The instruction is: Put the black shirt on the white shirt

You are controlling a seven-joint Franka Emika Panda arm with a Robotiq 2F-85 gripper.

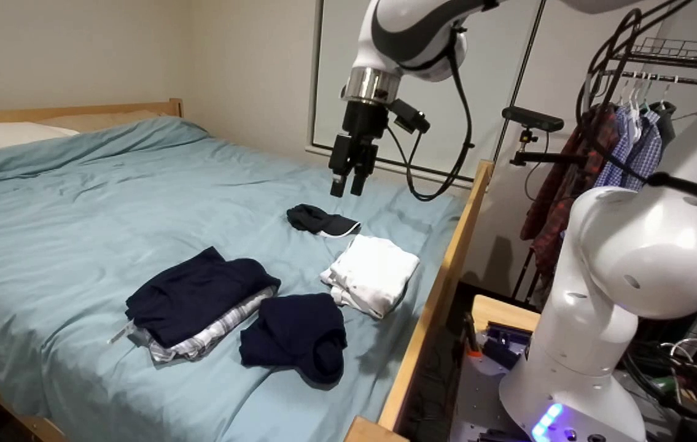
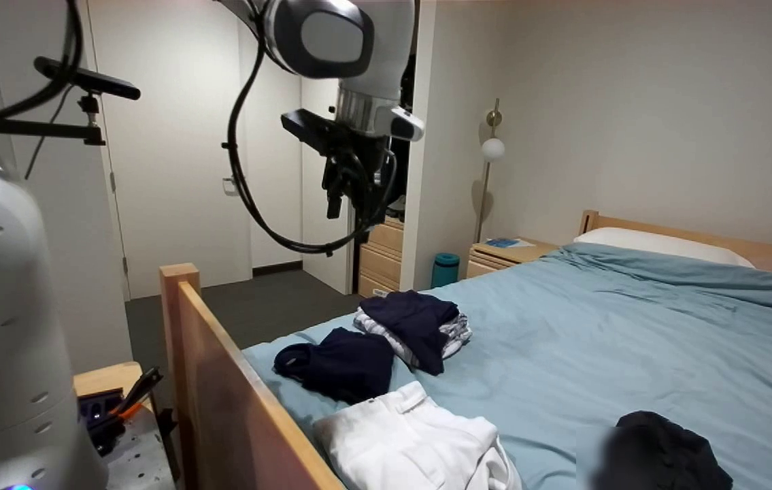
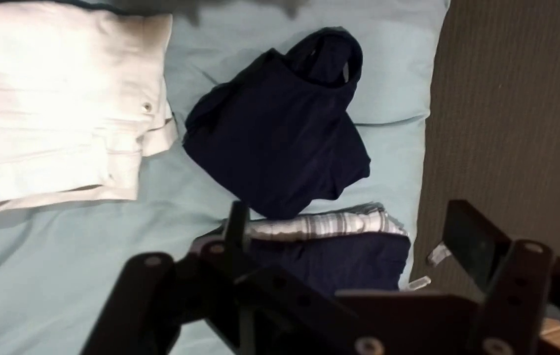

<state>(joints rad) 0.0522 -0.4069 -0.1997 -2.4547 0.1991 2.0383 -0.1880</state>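
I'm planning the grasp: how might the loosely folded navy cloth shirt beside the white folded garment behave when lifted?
Likely floppy: the navy cloth shirt lies in soft folds. It may unfold, since its rounded opening gapes loosely.

Free air above the navy shirt (image 3: 280,133), footboard (image 2: 236,415) between bed (image 1: 90,245) and robot base (image 1: 575,399)

White garment (image 3: 57,108) — partly beyond the wrist view's left edge

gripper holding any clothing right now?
No, in an exterior view the gripper hangs open and empty above the bed.
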